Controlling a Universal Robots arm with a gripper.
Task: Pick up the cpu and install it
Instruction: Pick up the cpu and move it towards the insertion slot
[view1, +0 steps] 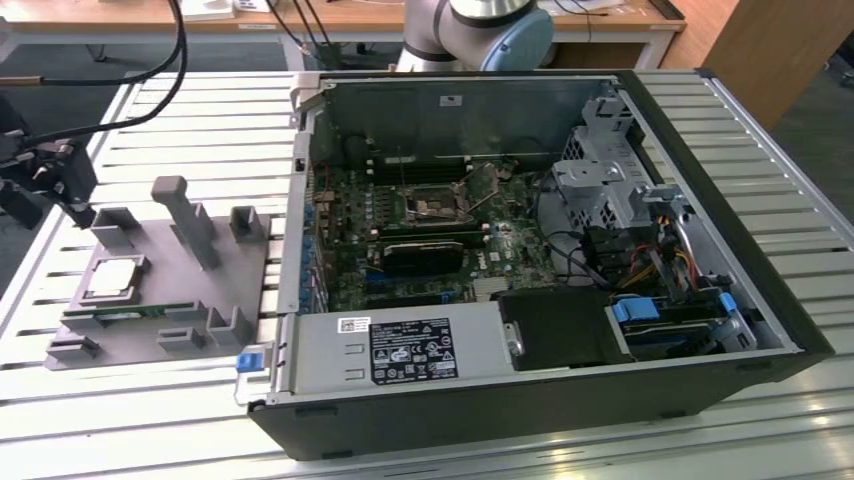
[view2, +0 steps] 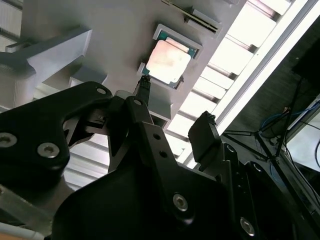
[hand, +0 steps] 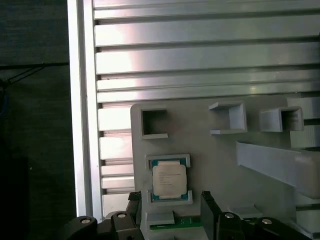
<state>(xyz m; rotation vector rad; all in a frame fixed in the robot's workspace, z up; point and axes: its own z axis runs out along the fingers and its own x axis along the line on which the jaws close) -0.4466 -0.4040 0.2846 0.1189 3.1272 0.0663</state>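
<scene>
From my console I'd put us at the very start: nothing of the job is done that I can see. The cpu (hand: 169, 180) lies flat, silver face up, in its square pocket on the grey tray (hand: 210, 150), and nothing touches it. The gripper (hand: 170, 207) hangs over that end of the tray with its fingers (hand: 209, 210) spread wide and nothing between them. In both wrist views the chip sits just beyond the tips and apart from them, so I judge no grasp has been made. How high the tips stand above the chip I can't tell. In the exterior view the tray lies at nine o'clock of the open case (view1: 400, 120), well apart from the board (view1: 347, 220). The cpu is in the tray's nine-o'clock part, with a green memory stick (view1: 127, 312) just at six o'clock of it and the gripper at about eleven o'clock of it. Inside the case the board lies face up, and the socket (view1: 434, 208) sits near its middle, at about three o'clock of the tray. Whether its latch stands open I can't make out. As I read it, both halves are left: the lift out of the pocket, and the seating in the socket beyond the case wall.
</scene>
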